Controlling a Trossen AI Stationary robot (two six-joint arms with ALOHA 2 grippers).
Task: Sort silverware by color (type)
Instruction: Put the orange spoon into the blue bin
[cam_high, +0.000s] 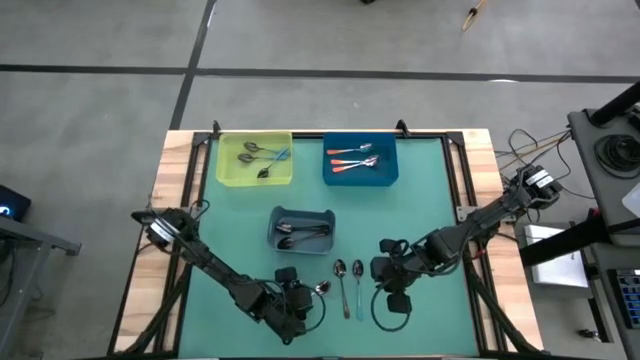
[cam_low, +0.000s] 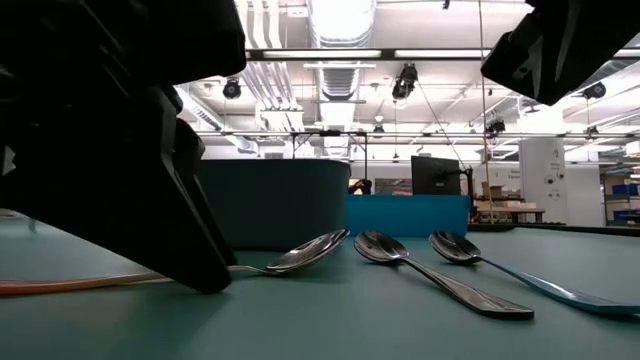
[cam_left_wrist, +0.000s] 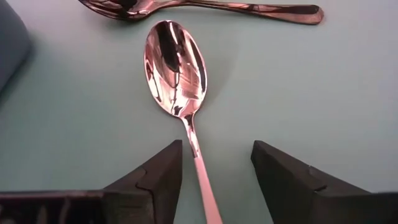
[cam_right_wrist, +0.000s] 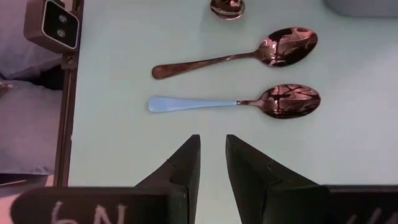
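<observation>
Left fingers (cam_left_wrist: 214, 180) straddle an orange-handled spoon (cam_left_wrist: 176, 68) wide apart; overhead, that handle hides.

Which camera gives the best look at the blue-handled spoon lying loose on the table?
The right wrist view: the blue-handled spoon shows whole, handle to bowl, unobstructed. The high view shows it tiny; the low view catches it edge-on with its handle running out of frame. The left wrist view misses it.
</observation>
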